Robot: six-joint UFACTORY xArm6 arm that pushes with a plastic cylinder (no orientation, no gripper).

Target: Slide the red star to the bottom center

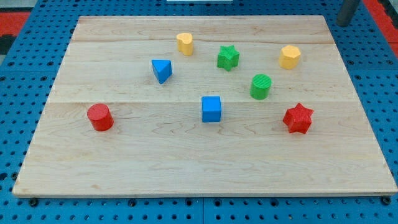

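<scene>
My tip [342, 23] sits at the view's top right corner, just off the board [186, 168], touching no block; bare rod, nothing held. Red star [298, 118] lies well below it, slightly left. Yellow hexagon [289, 56] nearest, down-left. Green cylinder [261, 86] between hexagon and star.

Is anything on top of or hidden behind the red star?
Nothing sits on the red star; bare wooden board surrounds it. My tip is far off, top right. Its underside is hidden.

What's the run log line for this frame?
tip: view's top right, off board, far from blocks | red star: right of centre, untouched | bottom centre: not reached
</scene>
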